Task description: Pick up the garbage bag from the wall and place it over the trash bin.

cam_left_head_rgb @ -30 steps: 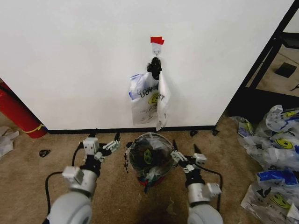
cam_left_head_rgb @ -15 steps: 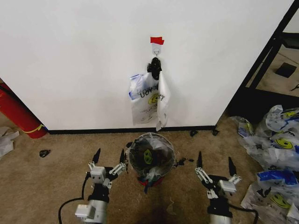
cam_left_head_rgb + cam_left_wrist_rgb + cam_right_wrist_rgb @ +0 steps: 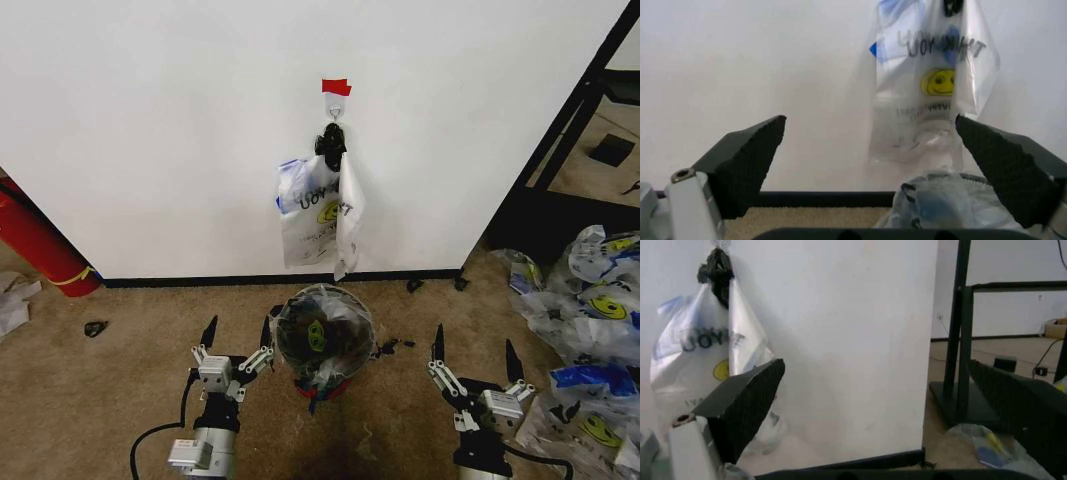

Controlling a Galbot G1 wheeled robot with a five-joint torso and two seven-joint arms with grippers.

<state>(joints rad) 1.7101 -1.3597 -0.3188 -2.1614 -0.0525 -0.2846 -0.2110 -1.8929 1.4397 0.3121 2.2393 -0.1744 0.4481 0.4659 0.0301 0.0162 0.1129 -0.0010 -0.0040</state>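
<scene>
The garbage bag (image 3: 320,210) hangs from a small clear hook under red tape on the white wall (image 3: 150,130); it is whitish with a yellow smiley, blue patches and black lettering, also seen in the left wrist view (image 3: 930,80) and right wrist view (image 3: 707,350). Below it on the carpet stands the trash bin (image 3: 322,340), round and black with a red base, a plastic bag draped over its top. My left gripper (image 3: 238,335) is open just left of the bin. My right gripper (image 3: 474,353) is open, off to the bin's right. Both hold nothing.
A tall red cylinder (image 3: 35,240) leans at the left wall. Several similar bags (image 3: 590,330) lie piled on the carpet at right. A black metal rack (image 3: 580,120) stands at the right, past the wall's corner. Small dark scraps dot the floor.
Both arms have pulled back from the bin toward me, and the right gripper has swung out to the right. The hanging bag and the bin have not moved.
</scene>
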